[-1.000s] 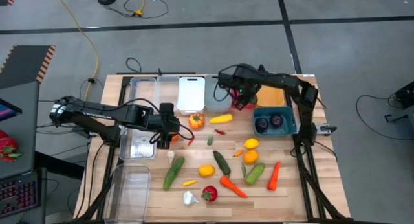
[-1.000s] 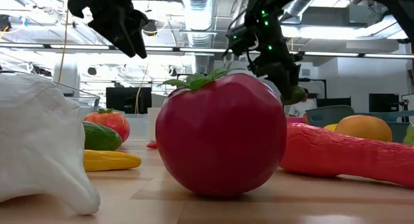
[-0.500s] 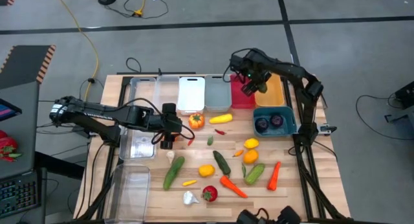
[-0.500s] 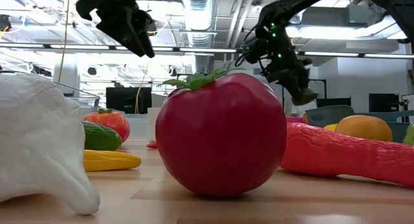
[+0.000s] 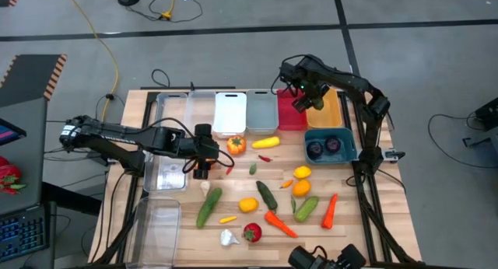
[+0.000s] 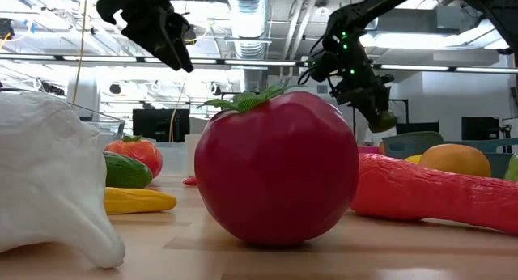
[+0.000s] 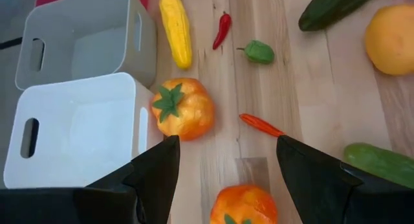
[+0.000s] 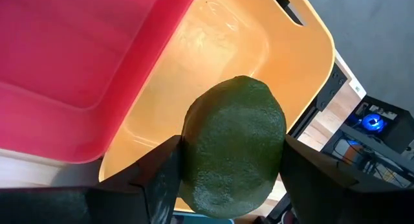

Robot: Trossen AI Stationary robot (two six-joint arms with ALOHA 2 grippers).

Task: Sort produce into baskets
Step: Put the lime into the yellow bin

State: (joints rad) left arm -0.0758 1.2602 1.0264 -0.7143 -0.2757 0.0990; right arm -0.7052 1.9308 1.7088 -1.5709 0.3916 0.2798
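- Nearest the front edge you have a red tomato (image 5: 252, 232) beside a white garlic (image 5: 227, 238), with an orange carrot (image 5: 279, 223) just to their right.
- Behind these, loose produce lies across the middle of the table (image 5: 358, 214): two green cucumbers (image 5: 208, 207), a lemon (image 5: 248, 204), a second carrot (image 5: 330, 211) near the right edge, and small chilies too small to count.
- Your left gripper (image 5: 201, 166) hangs over the table's left-middle, just beside a clear basket (image 5: 168, 174). Its fingers (image 7: 152, 175) stand spread and hold nothing; an orange tomato (image 7: 242, 206) lies on the wood between them, not gripped.
- A second orange tomato (image 7: 183, 109) sits just ahead of that gripper, touching the corner of the white basket (image 7: 71, 130); the grey basket (image 7: 84, 37) stands next to it.
- The teal basket (image 5: 330, 144) at the right holds two purple rounds.
- Farthest back, your right gripper (image 5: 308, 102) is raised over the seam between the red basket (image 8: 77, 49) and the orange-yellow basket (image 8: 259, 56). Its fingers pinch a dark green round fruit (image 8: 233, 146), held clear above the orange-yellow basket's floor.
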